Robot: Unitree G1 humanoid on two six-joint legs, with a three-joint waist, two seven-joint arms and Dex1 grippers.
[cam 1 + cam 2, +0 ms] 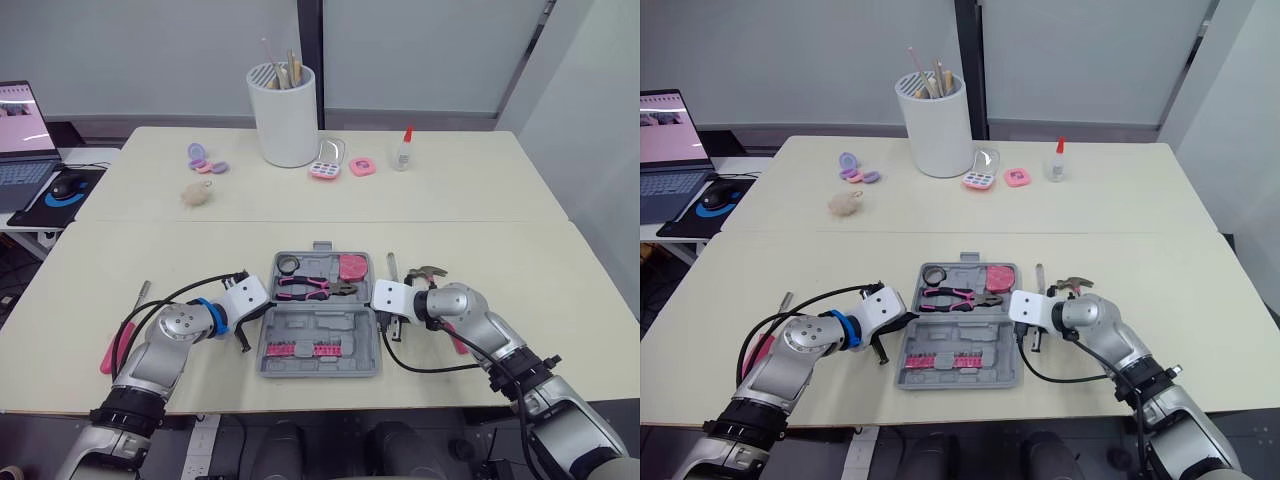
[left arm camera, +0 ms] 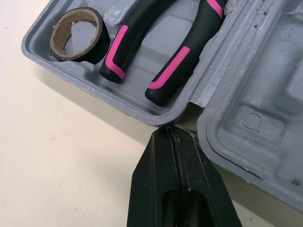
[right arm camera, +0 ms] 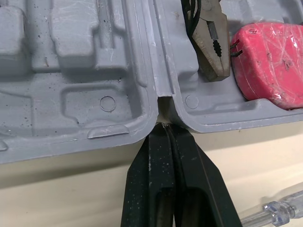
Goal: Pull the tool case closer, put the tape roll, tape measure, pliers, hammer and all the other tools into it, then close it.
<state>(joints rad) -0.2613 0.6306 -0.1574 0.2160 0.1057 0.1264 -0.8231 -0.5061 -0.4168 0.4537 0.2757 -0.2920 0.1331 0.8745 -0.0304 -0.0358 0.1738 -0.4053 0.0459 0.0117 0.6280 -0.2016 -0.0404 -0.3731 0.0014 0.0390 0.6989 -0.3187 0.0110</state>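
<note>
Nearest the robot, the open tool case [image 1: 320,322] lies flat between both arms, with tape roll [image 1: 289,264], pliers [image 1: 315,287] and tape measure [image 1: 352,267] in its far half. The left gripper [image 2: 171,130] and right gripper [image 3: 165,126] are both clenched and empty, their tips touching the hinge ends. The hammer [image 1: 430,272] rests just outside the right gripper, its handle running toward the robot under that forearm, so the right arm seems better placed to take it.
</note>
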